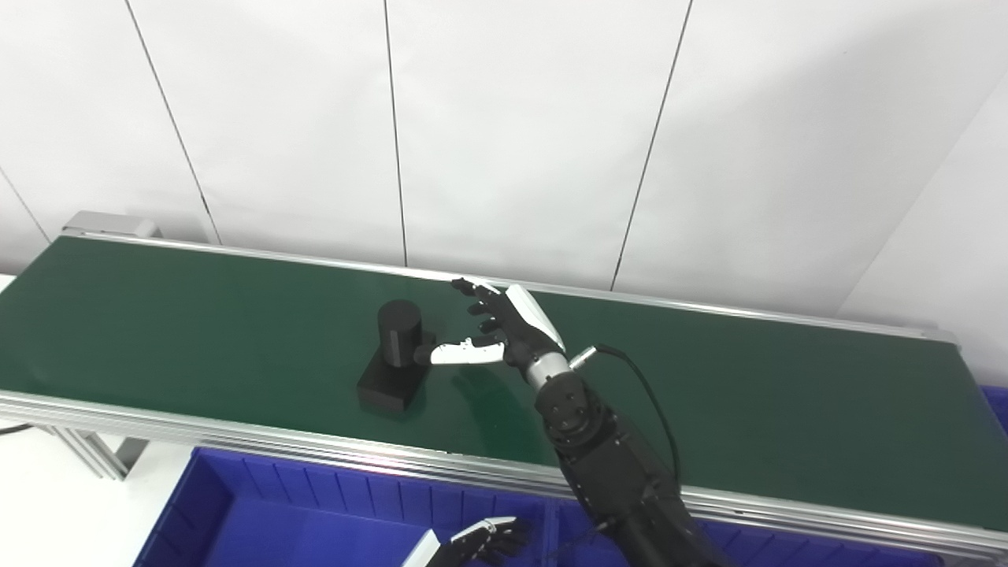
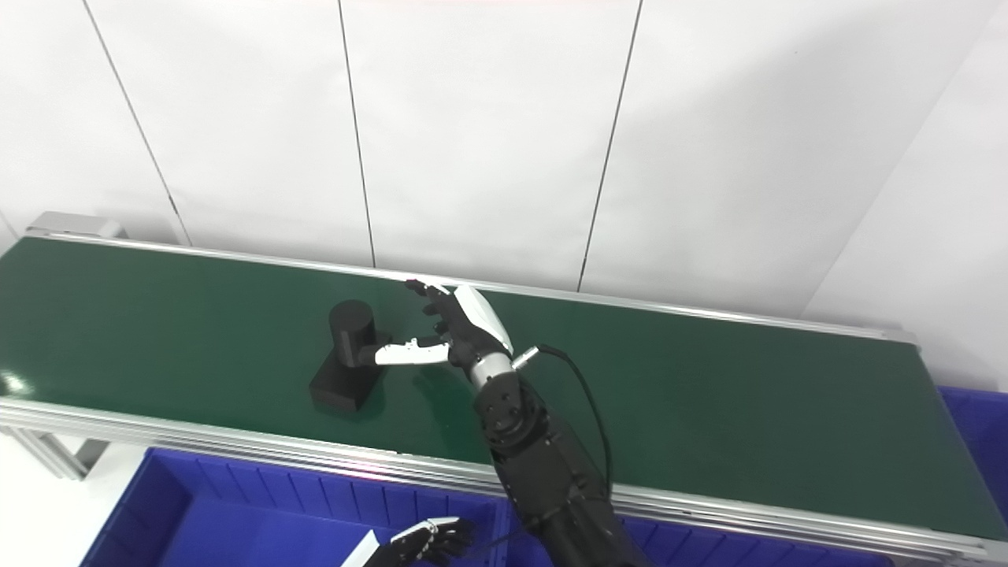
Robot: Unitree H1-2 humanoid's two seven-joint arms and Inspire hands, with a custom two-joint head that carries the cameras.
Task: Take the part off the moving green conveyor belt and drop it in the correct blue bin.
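**Inspector:** Location of the part?

**Assistant:** The black part (image 1: 392, 358) rests on the green conveyor belt (image 1: 197, 315), left of the belt's middle and nearer its front rail. It has an upright cylinder on a flat rectangular base; the base extends from the cylinder toward 7 o'clock.

**Inspector:** Right hand?

**Assistant:** The right hand (image 1: 504, 327) is over the belt, at 3 o'clock from the part. Its arm enters from the bottom edge and crosses the front rail. The fingers (image 1: 480, 303) are spread apart and point toward 10 o'clock, past the cylinder's far side, with green belt visible between them and the cylinder. The white thumb reaches toward 9 o'clock, and its dark tip appears to meet the cylinder's side low down, just above the base. Nothing is clasped.

**Inspector:** Left hand?

**Assistant:** The left hand (image 1: 472, 543) shows only at the bottom edge, at 5 o'clock from the part, over a blue bin (image 1: 260, 520). Its fingers curl loosely and hold nothing that I can see; whether they are fully closed cannot be told.

**Inspector:** Bins?

**Assistant:** The blue bin sits below the front rail, at 6 o'clock from the part. A second blue bin (image 2: 972, 425) shows at the belt's right end, at 3 o'clock.
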